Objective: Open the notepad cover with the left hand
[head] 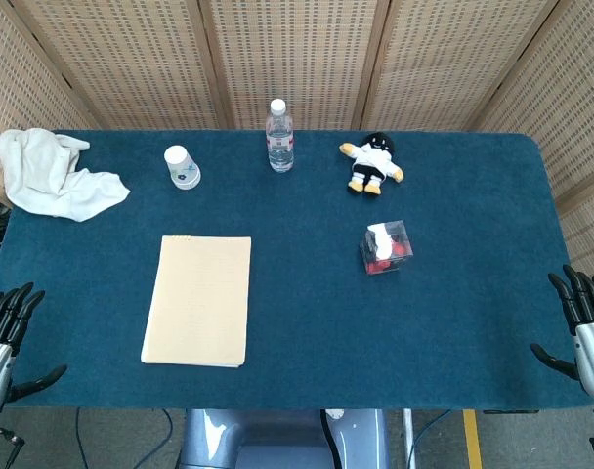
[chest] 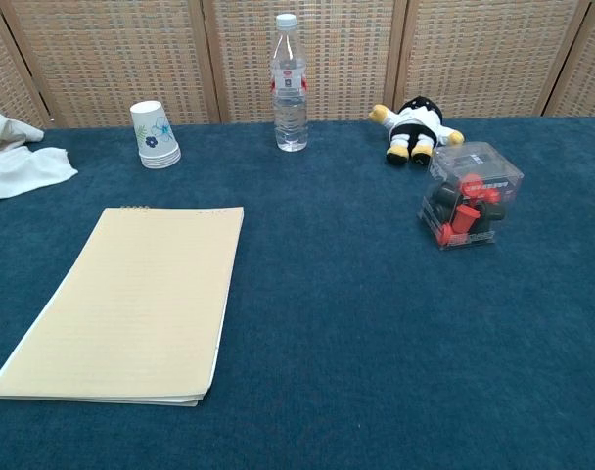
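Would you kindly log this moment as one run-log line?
notepad: closed, flat on table | left hand: open, at table's near-left edge, apart from notepad | right hand: open, idle

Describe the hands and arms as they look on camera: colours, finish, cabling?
Head view only. The left hand and right hand both have glossy black segmented fingers on a silver-grey metallic wrist section. No markings or sleeves are visible. Thin dark cables show near the left wrist. The arms lie out of frame.

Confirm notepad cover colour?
Pale yellow, plain, on the notepad; the chest view shows it best.
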`<control>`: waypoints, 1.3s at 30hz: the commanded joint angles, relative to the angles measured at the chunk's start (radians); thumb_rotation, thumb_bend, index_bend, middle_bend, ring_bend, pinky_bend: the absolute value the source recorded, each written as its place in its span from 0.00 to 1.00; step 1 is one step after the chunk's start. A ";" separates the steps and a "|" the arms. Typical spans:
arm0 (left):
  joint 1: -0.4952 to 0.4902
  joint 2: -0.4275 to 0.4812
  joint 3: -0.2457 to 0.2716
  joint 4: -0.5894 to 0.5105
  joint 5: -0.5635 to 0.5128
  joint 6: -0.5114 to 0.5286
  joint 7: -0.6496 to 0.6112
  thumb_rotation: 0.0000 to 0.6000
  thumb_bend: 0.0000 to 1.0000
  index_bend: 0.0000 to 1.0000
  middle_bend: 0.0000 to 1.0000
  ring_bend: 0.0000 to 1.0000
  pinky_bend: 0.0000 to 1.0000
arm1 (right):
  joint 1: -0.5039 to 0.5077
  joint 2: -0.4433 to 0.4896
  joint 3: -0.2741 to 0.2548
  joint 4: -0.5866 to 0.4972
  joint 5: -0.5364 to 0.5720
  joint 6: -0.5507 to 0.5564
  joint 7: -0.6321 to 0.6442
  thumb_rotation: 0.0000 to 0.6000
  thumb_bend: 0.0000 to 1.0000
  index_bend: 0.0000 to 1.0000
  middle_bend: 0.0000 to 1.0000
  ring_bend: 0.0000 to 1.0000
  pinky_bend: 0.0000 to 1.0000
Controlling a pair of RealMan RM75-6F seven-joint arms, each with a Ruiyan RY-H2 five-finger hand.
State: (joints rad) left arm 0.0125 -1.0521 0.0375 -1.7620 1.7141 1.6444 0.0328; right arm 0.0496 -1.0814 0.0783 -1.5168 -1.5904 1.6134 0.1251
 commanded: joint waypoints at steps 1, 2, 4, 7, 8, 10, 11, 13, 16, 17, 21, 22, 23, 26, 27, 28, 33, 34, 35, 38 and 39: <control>-0.001 -0.003 -0.001 0.002 0.002 -0.001 0.005 1.00 0.00 0.00 0.00 0.00 0.00 | 0.001 0.000 0.000 0.000 0.001 -0.001 -0.001 1.00 0.00 0.00 0.00 0.00 0.00; -0.001 -0.005 -0.001 0.003 0.002 -0.003 0.007 1.00 0.00 0.00 0.00 0.00 0.00 | 0.001 -0.001 0.001 0.001 0.002 -0.003 0.000 1.00 0.00 0.00 0.00 0.00 0.00; -0.002 -0.008 0.000 0.005 0.001 -0.007 0.011 1.00 0.00 0.00 0.00 0.00 0.00 | 0.001 0.000 0.001 0.001 0.004 -0.003 0.001 1.00 0.00 0.00 0.00 0.00 0.00; -0.008 -0.014 0.001 0.008 0.001 -0.019 0.018 1.00 0.00 0.00 0.00 0.00 0.00 | 0.000 0.000 0.001 0.001 0.003 -0.002 0.002 1.00 0.00 0.00 0.00 0.00 0.00; -0.011 -0.019 0.000 0.013 0.001 -0.026 0.022 1.00 0.00 0.00 0.00 0.00 0.00 | 0.000 0.000 0.001 0.001 0.004 -0.002 0.002 1.00 0.00 0.00 0.00 0.00 0.00; -0.022 -0.036 -0.003 0.031 0.000 -0.043 0.029 1.00 0.00 0.00 0.00 0.00 0.00 | -0.001 0.001 0.001 -0.002 0.006 -0.003 0.004 1.00 0.00 0.00 0.00 0.00 0.00; -0.033 -0.050 -0.004 0.046 -0.001 -0.061 0.027 1.00 0.00 0.00 0.00 0.00 0.00 | -0.001 0.002 0.000 -0.004 0.006 -0.003 0.006 1.00 0.00 0.00 0.00 0.00 0.00; -0.057 -0.079 -0.001 0.080 -0.014 -0.115 0.011 1.00 0.00 0.00 0.00 0.00 0.00 | -0.001 0.004 0.001 -0.007 0.006 -0.003 0.009 1.00 0.00 0.00 0.00 0.00 0.00; -0.104 -0.125 0.006 0.131 -0.042 -0.226 -0.007 1.00 0.07 0.00 0.00 0.00 0.00 | -0.003 0.010 0.004 -0.009 0.011 0.001 0.023 1.00 0.00 0.00 0.00 0.00 0.00; -0.114 -0.136 0.007 0.141 -0.045 -0.246 -0.009 1.00 0.13 0.00 0.00 0.00 0.00 | -0.003 0.011 0.005 -0.008 0.013 0.001 0.026 1.00 0.00 0.00 0.00 0.00 0.00; -0.166 -0.209 0.017 0.205 -0.046 -0.350 0.002 1.00 0.20 0.00 0.00 0.00 0.00 | -0.002 0.015 0.007 -0.004 0.019 -0.006 0.043 1.00 0.00 0.00 0.00 0.00 0.00; -0.177 -0.234 0.019 0.223 -0.048 -0.373 0.017 1.00 0.20 0.00 0.00 0.00 0.00 | 0.000 0.015 0.007 -0.002 0.020 -0.009 0.047 1.00 0.00 0.00 0.00 0.00 0.00; -0.184 -0.256 0.019 0.239 -0.050 -0.387 0.036 1.00 0.20 0.00 0.00 0.00 0.00 | 0.000 0.015 0.007 -0.001 0.020 -0.011 0.048 1.00 0.00 0.00 0.00 0.00 0.00; -0.200 -0.306 0.021 0.267 -0.056 -0.420 0.075 1.00 0.20 0.00 0.00 0.00 0.00 | 0.001 0.015 0.006 -0.001 0.018 -0.012 0.049 1.00 0.00 0.00 0.00 0.00 0.00; -0.204 -0.325 0.021 0.277 -0.063 -0.432 0.087 1.00 0.20 0.00 0.00 0.00 0.00 | 0.001 0.015 0.005 -0.001 0.017 -0.012 0.048 1.00 0.00 0.00 0.00 0.00 0.00; -0.207 -0.336 0.021 0.282 -0.068 -0.439 0.094 1.00 0.20 0.00 0.00 0.00 0.00 | 0.001 0.014 0.004 -0.001 0.016 -0.012 0.048 1.00 0.00 0.00 0.00 0.00 0.00; -0.219 -0.392 0.017 0.320 -0.091 -0.463 0.128 1.00 0.23 0.00 0.00 0.00 0.00 | 0.002 0.013 0.003 -0.001 0.018 -0.018 0.047 1.00 0.00 0.00 0.00 0.00 0.00; -0.221 -0.403 0.015 0.330 -0.095 -0.464 0.131 1.00 0.23 0.00 0.00 0.00 0.00 | 0.003 0.013 0.003 0.000 0.019 -0.019 0.047 1.00 0.00 0.00 0.00 0.00 0.00; -0.223 -0.415 0.012 0.343 -0.100 -0.466 0.133 1.00 0.23 0.00 0.00 0.00 0.00 | 0.003 0.013 0.003 0.000 0.019 -0.021 0.047 1.00 0.00 0.00 0.00 0.00 0.00; -0.230 -0.443 0.012 0.373 -0.111 -0.475 0.129 1.00 0.26 0.00 0.00 0.00 0.00 | 0.004 0.012 0.002 0.001 0.018 -0.022 0.044 1.00 0.00 0.00 0.00 0.00 0.00; -0.232 -0.449 0.013 0.380 -0.113 -0.477 0.129 1.00 0.28 0.00 0.00 0.00 0.00 | 0.004 0.011 0.002 0.001 0.018 -0.022 0.042 1.00 0.00 0.00 0.00 0.00 0.00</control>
State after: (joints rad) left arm -0.2154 -1.4934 0.0506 -1.3897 1.6061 1.1719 0.1617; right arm 0.0534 -1.0702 0.0806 -1.5159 -1.5725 1.5918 0.1675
